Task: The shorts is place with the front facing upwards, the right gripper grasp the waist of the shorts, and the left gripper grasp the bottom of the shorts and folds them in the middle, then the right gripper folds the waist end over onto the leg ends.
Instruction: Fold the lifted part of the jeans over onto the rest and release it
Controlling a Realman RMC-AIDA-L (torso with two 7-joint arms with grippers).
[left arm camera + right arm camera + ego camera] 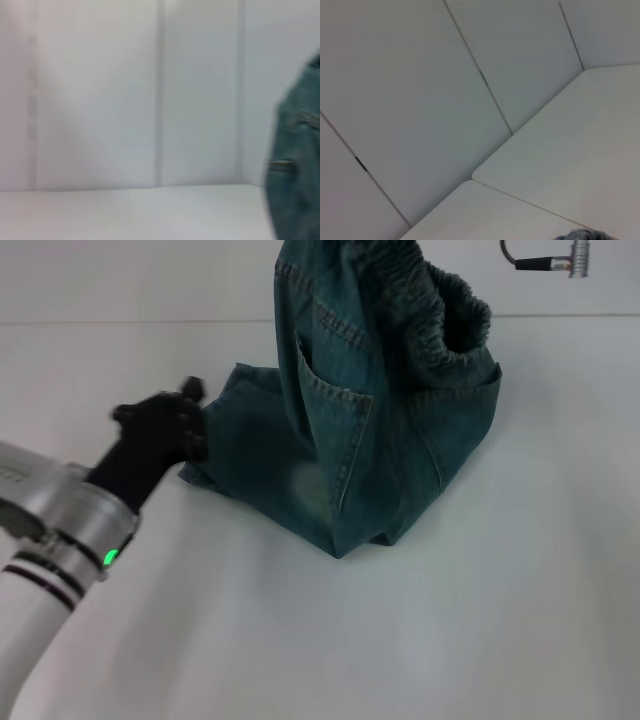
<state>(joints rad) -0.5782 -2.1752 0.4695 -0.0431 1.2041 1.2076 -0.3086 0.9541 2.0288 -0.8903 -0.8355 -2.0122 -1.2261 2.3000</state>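
1. While the left gripper (190, 420) sits at centre-left of the head view against the shorts' left edge, its finger state cannot be told.
2. One pair of shorts (350, 440) occupies the centre, lower part on the white table (450, 640), upper part lifted.
3. Soft, limp denim of moderate weight should drape and sag; best held at thick seams.
4. The waist of the shorts (440, 315), upper centre-right, offers a bulky elastic hold.
5. The right gripper is not visible.
6. Count: one garment, one gripper seen.
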